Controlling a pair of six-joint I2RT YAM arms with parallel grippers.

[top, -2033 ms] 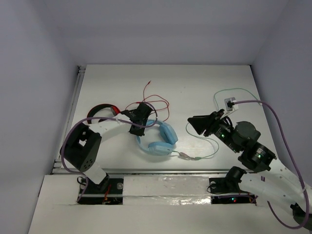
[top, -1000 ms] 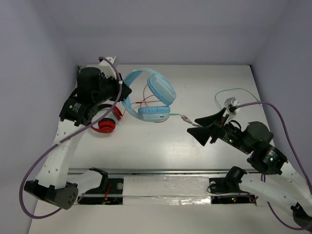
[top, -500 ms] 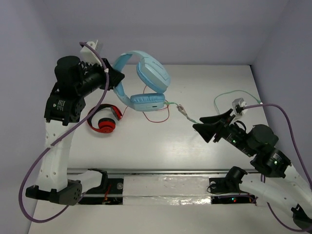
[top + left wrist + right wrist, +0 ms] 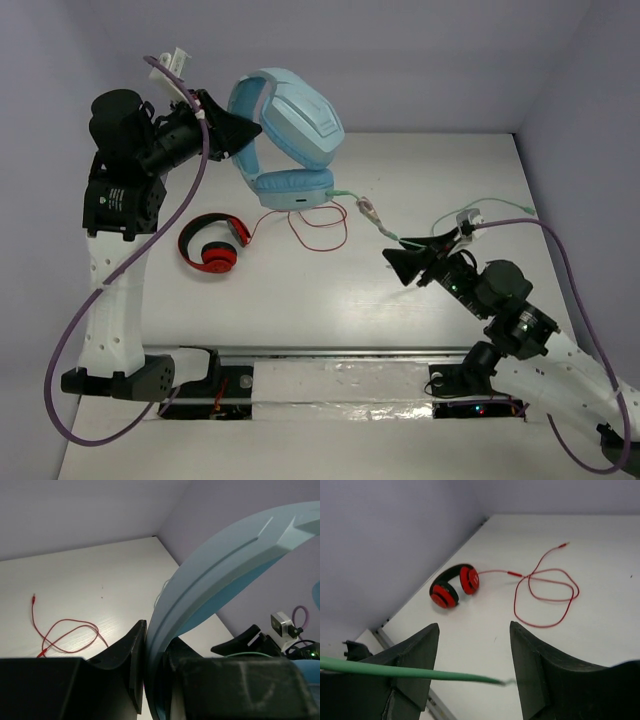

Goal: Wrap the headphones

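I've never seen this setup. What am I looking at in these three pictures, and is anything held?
Two robot arms stand at a white table. One picture looks down from above; the other two come from a camera on each wrist. The left gripper is shut on the headband of the light blue headphones, held up in the air. Their pale green cable runs between the fingers of the open right gripper. On the table lie red-and-black headphones and their red cable.
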